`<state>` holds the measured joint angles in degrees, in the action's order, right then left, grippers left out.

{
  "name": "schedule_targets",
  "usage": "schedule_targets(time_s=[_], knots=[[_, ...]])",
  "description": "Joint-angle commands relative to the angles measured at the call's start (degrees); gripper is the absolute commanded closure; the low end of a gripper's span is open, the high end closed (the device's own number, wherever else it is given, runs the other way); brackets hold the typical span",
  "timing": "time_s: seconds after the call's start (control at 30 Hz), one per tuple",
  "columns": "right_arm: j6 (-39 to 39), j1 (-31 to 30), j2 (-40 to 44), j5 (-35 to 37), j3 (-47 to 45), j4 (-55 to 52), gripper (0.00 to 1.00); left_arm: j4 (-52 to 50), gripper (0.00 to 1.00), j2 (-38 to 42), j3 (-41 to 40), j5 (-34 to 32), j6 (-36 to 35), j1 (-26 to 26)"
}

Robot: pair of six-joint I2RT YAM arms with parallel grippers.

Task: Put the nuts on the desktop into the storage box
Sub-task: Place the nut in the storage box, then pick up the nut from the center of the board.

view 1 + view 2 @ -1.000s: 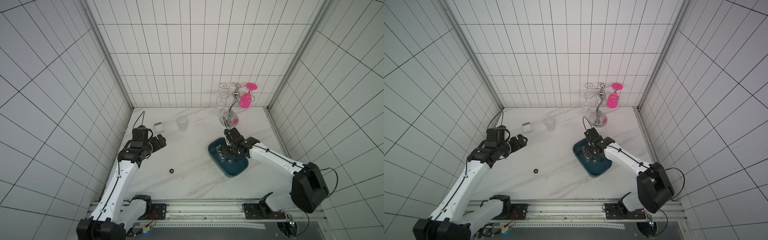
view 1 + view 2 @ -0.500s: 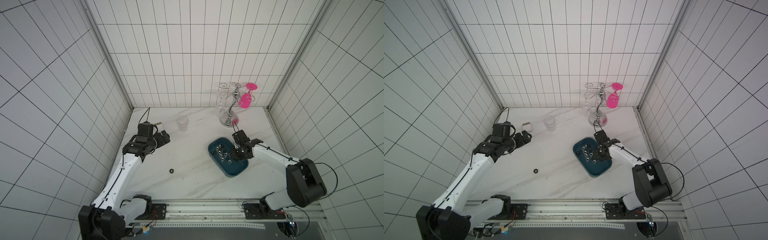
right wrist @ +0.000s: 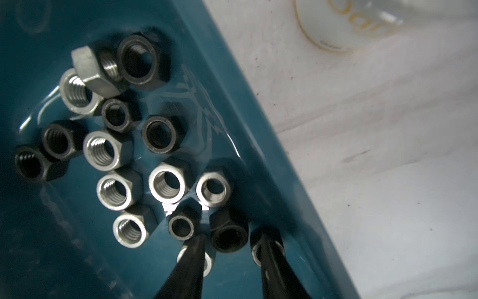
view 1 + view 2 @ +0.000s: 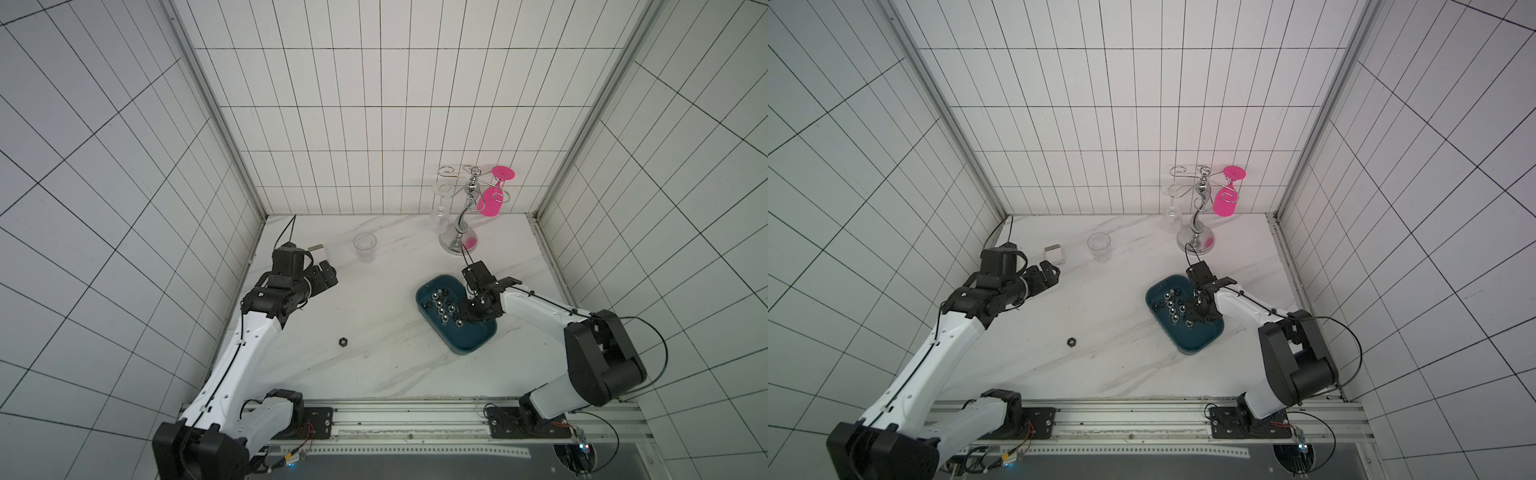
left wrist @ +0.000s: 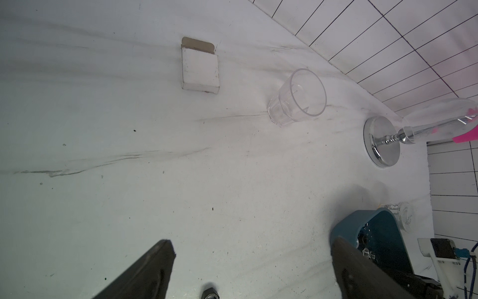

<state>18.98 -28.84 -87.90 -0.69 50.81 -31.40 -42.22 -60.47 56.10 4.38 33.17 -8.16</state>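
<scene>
Your left hand (image 4: 328, 274) is spread wide and carries nothing. It hangs above the left part of the worktop (image 4: 374, 374), near the small white carton (image 4: 1054, 253) and the clear glass (image 4: 365, 245). In its wrist view the 2 fingers (image 5: 144, 271) stand far apart over bare marble.

Look for the lone black nut (image 4: 343, 342) in both top views. It lies flat on the open worktop, nearer the arms' bases than the left hand and well apart from the storage box (image 4: 469, 349). Nothing touches it.

Your right hand (image 3: 230, 238) reaches down inside the storage box, close to 1 long wall (image 3: 232, 103). Its 2 fingers (image 3: 271, 271) are a little parted. 1 dark nut rests on the box floor between the tips with a thin gap on either side, so the hand is loose and not gripping (as far as the wrist view shows).

The other nuts (image 3: 165, 182), about 15 of them, black and silver mixed, sit clustered on the box floor. 1 silver nut (image 3: 90, 70) leans tilted on its neighbour. A white jar (image 3: 344, 20) stands on the worktop just outside that wall.
</scene>
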Motion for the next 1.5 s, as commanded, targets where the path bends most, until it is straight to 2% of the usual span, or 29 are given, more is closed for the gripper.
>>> schedule_targets(time_s=[0.0, 0.13, 0.2, 0.3, 0.47, 0.63, 0.93, 1.13, 1.47], knots=[[-0.5, 0.2, 2.4, -0.1, 1.2, -1.1, 0.57, 0.4, 0.02, 1.9, 0.5, -1.4, -1.1, 0.0], [0.2, -3.6, 6.7, 0.6, 2.9, -1.7, 0.57, -1.3, 0.02, 2.9, 0.8, -3.6, -2.5, 0.3], [0.3, -8.5, 8.5, 0.7, 4.0, -0.6, 0.56, -2.1, 0.01, 3.4, 0.3, -4.3, -2.0, 1.8], [-0.3, -17.7, 8.3, 1.5, 6.6, 1.6, 0.53, -2.1, 0.02, 4.2, -2.0, 0.1, -1.7, 7.6], [-3.1, -30.6, -0.3, 0.2, 13.8, 5.6, 0.45, -3.9, 0.02, 5.8, -3.1, 1.4, -5.0, 13.8], [-5.9, -37.4, -12.5, -1.3, 23.5, 5.8, 0.35, -5.8, 0.02, 6.3, -2.9, 1.6, -6.1, 17.4], [-10.1, -42.8, -27.9, -2.0, 38.6, 3.1, 0.31, -8.8, 0.02, 8.1, -3.0, 1.4, -7.8, 22.4], [-11.4, -44.2, -34.2, -2.2, 44.3, 1.3, 0.31, -9.1, 0.02, 8.4, -2.8, 2.3, -7.7, 23.5], [-12.2, -45.1, -40.4, -0.6, 48.7, 1.0, 0.32, -9.6, 0.02, 8.4, -2.1, 2.6, -7.7, 23.9]])
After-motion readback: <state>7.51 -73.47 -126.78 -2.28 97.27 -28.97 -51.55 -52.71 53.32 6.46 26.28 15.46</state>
